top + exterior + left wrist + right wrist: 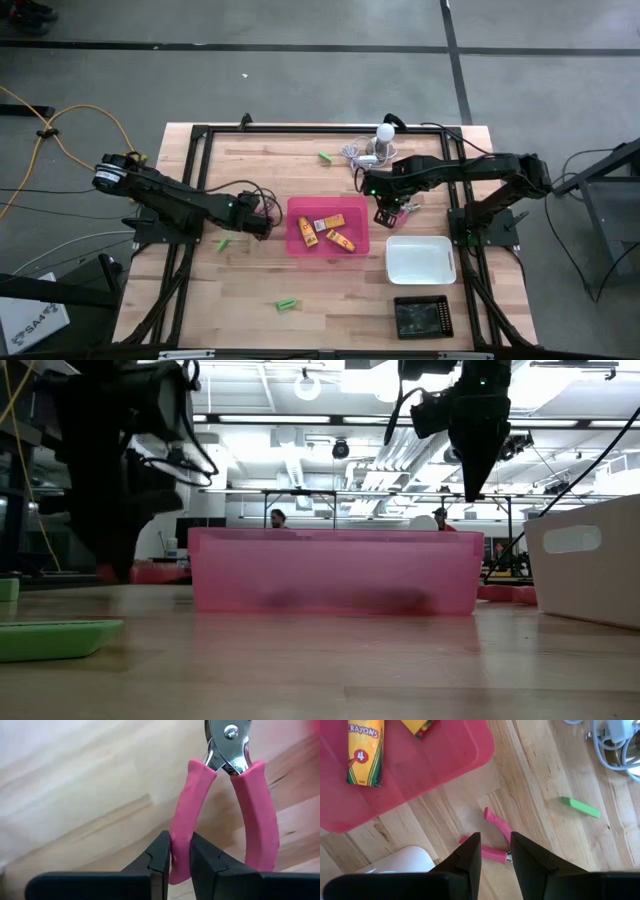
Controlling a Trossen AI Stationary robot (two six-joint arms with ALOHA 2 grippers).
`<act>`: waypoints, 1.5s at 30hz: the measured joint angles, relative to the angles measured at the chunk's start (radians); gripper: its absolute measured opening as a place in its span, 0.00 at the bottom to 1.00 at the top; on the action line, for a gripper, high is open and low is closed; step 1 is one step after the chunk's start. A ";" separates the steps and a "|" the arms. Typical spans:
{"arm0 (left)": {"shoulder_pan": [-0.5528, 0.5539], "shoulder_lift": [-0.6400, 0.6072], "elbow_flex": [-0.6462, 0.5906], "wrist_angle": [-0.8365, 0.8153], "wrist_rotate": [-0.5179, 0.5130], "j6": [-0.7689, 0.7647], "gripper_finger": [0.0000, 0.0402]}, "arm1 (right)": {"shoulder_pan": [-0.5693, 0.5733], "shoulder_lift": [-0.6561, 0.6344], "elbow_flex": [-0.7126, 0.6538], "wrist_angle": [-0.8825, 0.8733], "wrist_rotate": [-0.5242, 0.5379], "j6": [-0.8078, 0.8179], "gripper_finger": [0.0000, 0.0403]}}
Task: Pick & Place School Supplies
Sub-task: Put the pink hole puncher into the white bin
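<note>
My left gripper (180,857) is clenched on one handle of the pink-handled pliers (225,805), low on the worktop (250,280) just left of the pink tray (300,247), so I can carry them in beside the crayon boxes (333,222); my right gripper (495,851) hovers, fingers parted, over the second pair (496,831) right of the tray.

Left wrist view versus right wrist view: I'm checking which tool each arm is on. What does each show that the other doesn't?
Only the left wrist view shows the left gripper shut on one handle of a pink-handled tool with a metal head.

Only the right wrist view shows the pink tray holding a crayon box, a green stick, and a second pink-handled tool lying free below the right gripper.

Both show wooden tabletop.
</note>
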 joint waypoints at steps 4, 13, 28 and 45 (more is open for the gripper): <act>0.017 -0.091 0.000 0.001 -0.041 0.040 0.11 | 0.000 0.000 0.000 0.024 0.000 -0.006 0.23; 0.024 -0.309 0.002 0.039 -0.187 0.146 0.11 | 0.000 0.000 0.000 0.173 0.004 -0.069 0.23; -0.088 -0.360 0.002 0.505 -0.385 0.583 0.11 | 0.000 0.000 0.000 0.720 -0.237 -0.162 0.23; -0.247 -0.360 0.002 1.033 -0.525 1.112 0.11 | 0.061 0.000 0.000 1.181 -0.397 -0.218 0.23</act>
